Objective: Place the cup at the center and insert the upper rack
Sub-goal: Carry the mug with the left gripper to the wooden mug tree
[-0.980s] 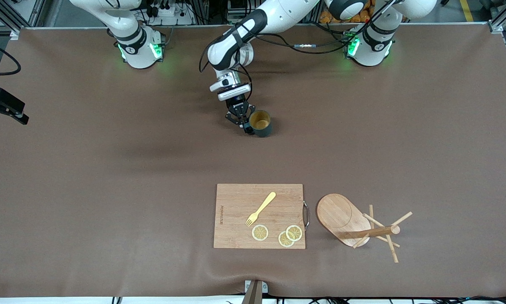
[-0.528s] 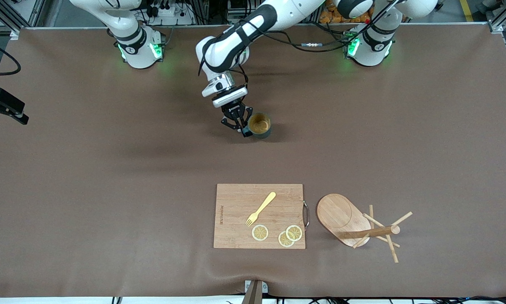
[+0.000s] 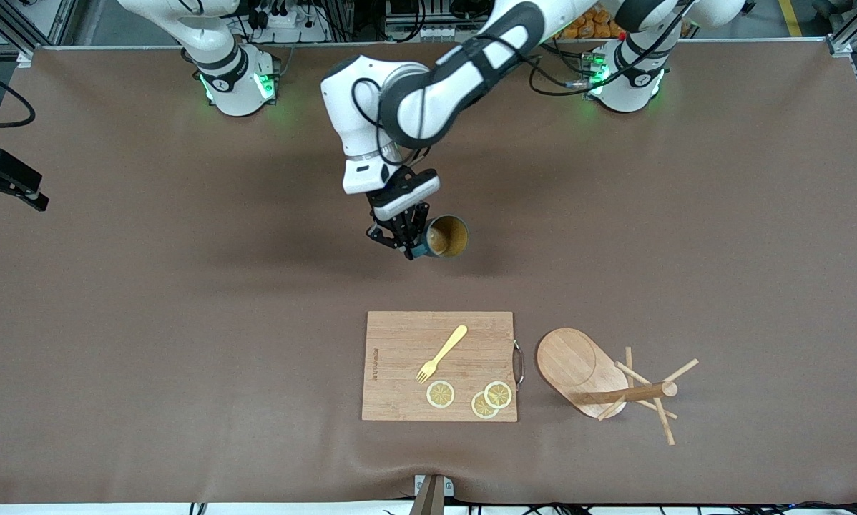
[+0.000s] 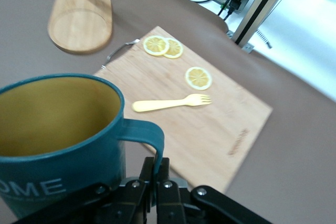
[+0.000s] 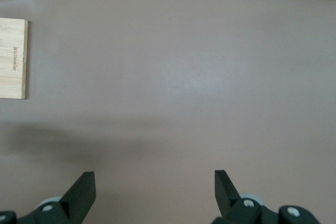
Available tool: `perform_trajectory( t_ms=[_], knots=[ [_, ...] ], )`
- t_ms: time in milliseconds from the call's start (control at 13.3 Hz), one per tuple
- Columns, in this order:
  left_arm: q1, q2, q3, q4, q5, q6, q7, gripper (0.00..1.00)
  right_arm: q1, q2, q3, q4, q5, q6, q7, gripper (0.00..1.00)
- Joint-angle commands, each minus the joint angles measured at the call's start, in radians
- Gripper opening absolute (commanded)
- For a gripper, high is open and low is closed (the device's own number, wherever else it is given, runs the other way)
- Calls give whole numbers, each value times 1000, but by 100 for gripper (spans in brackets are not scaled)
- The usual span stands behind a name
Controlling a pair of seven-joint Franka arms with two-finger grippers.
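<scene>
Mug held by its handle only, over bare desk.
Left claw [image 3: 408,243] clamped on teal mug [image 3: 446,237] handle; we risk it swinging or slipping. Right claw [image 5: 155,190] waits, fingers apart.

Both arms are glossy white with black joint bands; green lights glow at their round bases. Black cables loop beside the left arm's wrist. The left tool [image 3: 408,243] is black above thin fingers; the right tool [image 5: 155,190] shows dark, wedge-shaped fingers with silver screws.
</scene>
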Motion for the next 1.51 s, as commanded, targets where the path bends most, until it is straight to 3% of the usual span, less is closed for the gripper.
perform_trajectory(
  t_ms=[0, 226, 452, 603, 904, 1432],
  knots=[
    [101, -96, -9, -24, -141, 126, -37, 0, 3, 11, -2, 25, -14, -12, -2, 100],
    [219, -123, -8, -27, -265, 319, -156, 0, 3, 11, -2, 25, -13, -12, -2, 100],
    [340, -129, -9, -27, -375, 390, -217, 0, 3, 11, -2, 25, -14, -14, -2, 100],
    [443, -135, -9, -29, -551, 462, -209, 0, 3, 11, -2, 25, -14, -12, -1, 100],
    [547, -123, -11, -40, -713, 573, -204, 0, 3, 11, -2, 25, -13, -14, -1, 100],
    [580, -129, -11, -67, -1006, 572, 239, 0, 3, 11, -2, 23, -14, -15, -1, 100]
  ],
)
